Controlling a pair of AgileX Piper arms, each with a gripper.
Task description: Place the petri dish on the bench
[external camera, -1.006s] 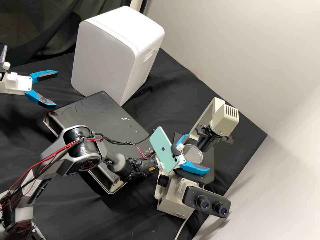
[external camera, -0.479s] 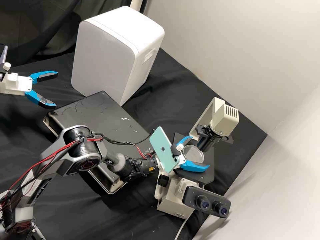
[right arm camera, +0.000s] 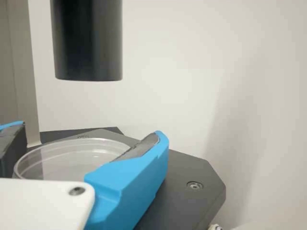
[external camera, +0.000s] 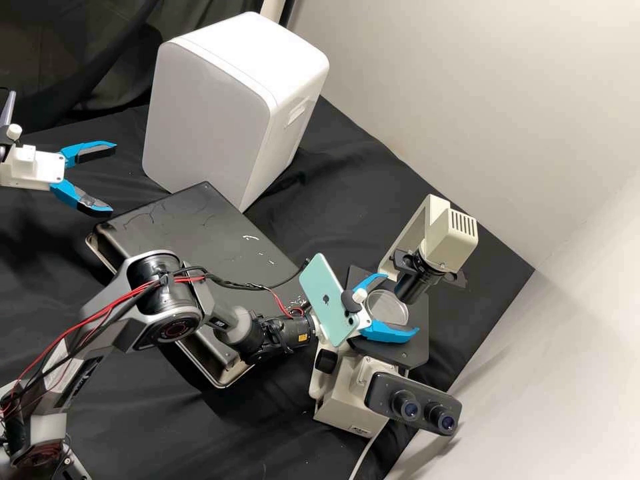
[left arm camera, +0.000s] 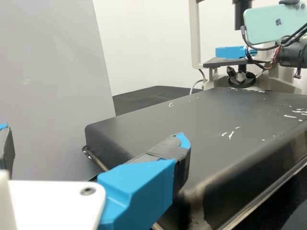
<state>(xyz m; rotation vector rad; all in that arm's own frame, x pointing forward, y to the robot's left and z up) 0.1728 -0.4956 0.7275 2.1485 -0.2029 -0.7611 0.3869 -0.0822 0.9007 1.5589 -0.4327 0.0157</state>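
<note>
A clear petri dish (external camera: 385,307) (right arm camera: 67,158) lies on the black microscope stage (external camera: 408,352) (right arm camera: 192,191), under the dark condenser tube (right arm camera: 86,38). My right gripper (external camera: 400,303) (right arm camera: 86,139) is level with the dish, one blue finger on each side. It is not yet shut on the dish. My left gripper (external camera: 108,175) (left arm camera: 91,134) hangs open at the bench's far left, beside the corner of a flat black case (external camera: 200,233) (left arm camera: 216,134), and holds nothing.
The beige microscope (external camera: 353,393) stands at the front right, with its head (external camera: 443,233) above the stage and its eyepieces (external camera: 420,408) towards the front. A tall white box (external camera: 227,100) stands at the back. Black cloth covers the bench (external camera: 347,180), and a wall closes in on the right.
The right gripper's fingers have drawn in around the petri dish, the nearer finger moving up towards its rim. The left arm has hardly moved.
</note>
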